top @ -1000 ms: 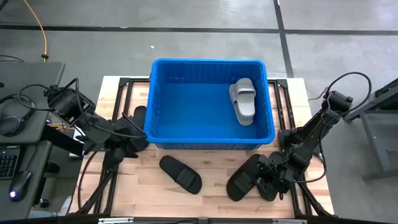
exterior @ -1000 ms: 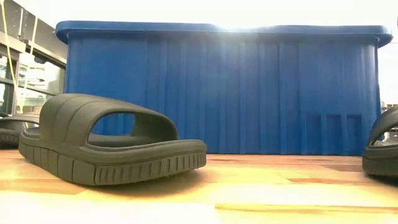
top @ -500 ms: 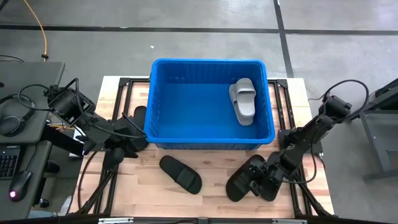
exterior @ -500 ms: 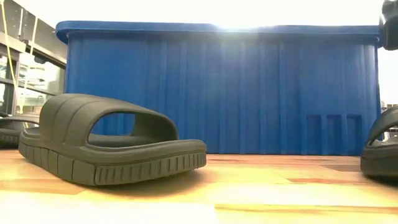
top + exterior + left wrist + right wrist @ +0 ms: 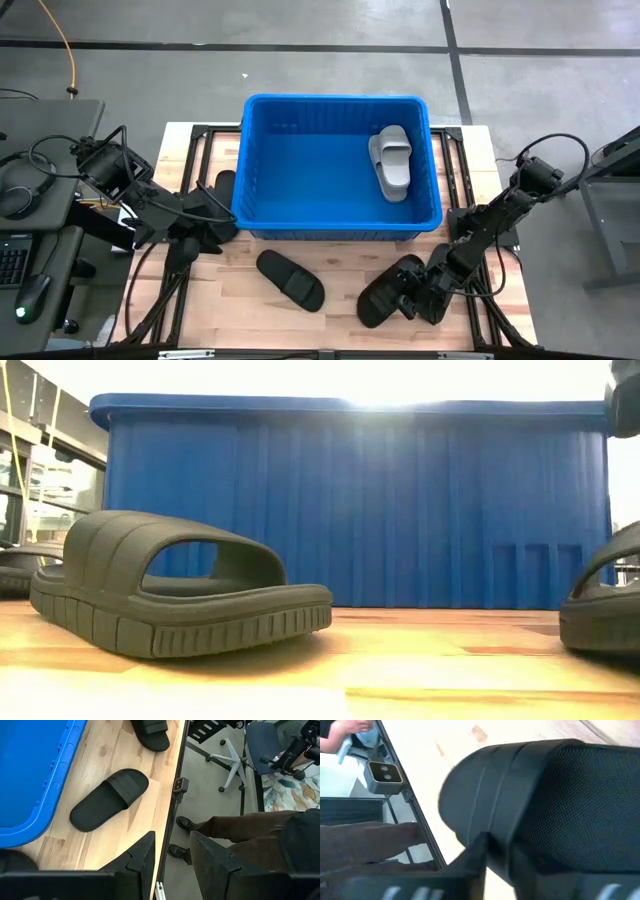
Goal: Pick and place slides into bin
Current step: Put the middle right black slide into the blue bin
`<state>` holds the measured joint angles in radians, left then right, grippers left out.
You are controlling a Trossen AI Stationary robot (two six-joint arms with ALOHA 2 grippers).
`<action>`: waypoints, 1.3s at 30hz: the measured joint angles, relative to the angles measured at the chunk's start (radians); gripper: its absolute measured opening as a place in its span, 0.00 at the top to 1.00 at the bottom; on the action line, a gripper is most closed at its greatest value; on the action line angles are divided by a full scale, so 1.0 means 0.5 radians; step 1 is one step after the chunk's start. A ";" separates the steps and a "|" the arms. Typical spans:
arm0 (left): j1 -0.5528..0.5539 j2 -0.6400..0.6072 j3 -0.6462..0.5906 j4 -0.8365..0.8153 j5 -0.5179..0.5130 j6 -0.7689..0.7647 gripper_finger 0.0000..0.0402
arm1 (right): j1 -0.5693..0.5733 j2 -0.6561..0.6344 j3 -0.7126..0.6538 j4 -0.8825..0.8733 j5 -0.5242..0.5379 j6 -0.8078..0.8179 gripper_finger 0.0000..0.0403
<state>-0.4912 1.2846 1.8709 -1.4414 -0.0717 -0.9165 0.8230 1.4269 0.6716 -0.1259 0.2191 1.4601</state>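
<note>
Since a second ago my right gripper (image 5: 412,296) has dragged its black slide (image 5: 382,298) slightly leftward; fingers pinch its strap. Second black slide (image 5: 290,279) lies mid-table. Grey slide (image 5: 391,162) sits in bin (image 5: 250,150). Left gripper (image 5: 208,215) waits, slightly parted.

A bright blue bin (image 5: 262,215) is seen from above at the middle of a wooden table (image 5: 340,320), with one light grey slide (image 5: 391,161) lying inside near its right wall. A black slide (image 5: 290,279) is left on the table in front of the bin, while a second black slide (image 5: 383,295) is met at the front right by the right gripper (image 5: 418,297). The left gripper (image 5: 222,226) is parked beside the bin's left wall, near another black slide (image 5: 224,186).
</note>
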 joint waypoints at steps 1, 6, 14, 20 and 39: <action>0.000 0.000 0.000 0.000 0.000 0.002 0.72 | 0.000 0.000 0.000 0.009 0.004 -0.001 0.92; 0.000 0.000 0.000 0.000 0.000 0.005 0.72 | 0.001 0.000 0.001 0.057 0.073 0.004 0.95; -0.001 0.000 -0.001 0.034 -0.001 0.009 0.72 | 0.004 -0.036 0.056 0.245 0.216 -0.056 0.99; -0.001 0.000 -0.001 0.131 -0.116 0.135 0.72 | 0.005 -0.042 0.367 0.223 0.316 -0.359 0.99; 0.000 0.012 -0.001 0.435 -0.934 0.588 0.72 | -0.160 -0.047 1.461 -0.372 1.546 -0.772 1.00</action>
<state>-0.4911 1.2904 1.8706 -1.2240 -0.5386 -0.6224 0.7428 1.4033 1.4021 -0.3119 0.9919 1.0739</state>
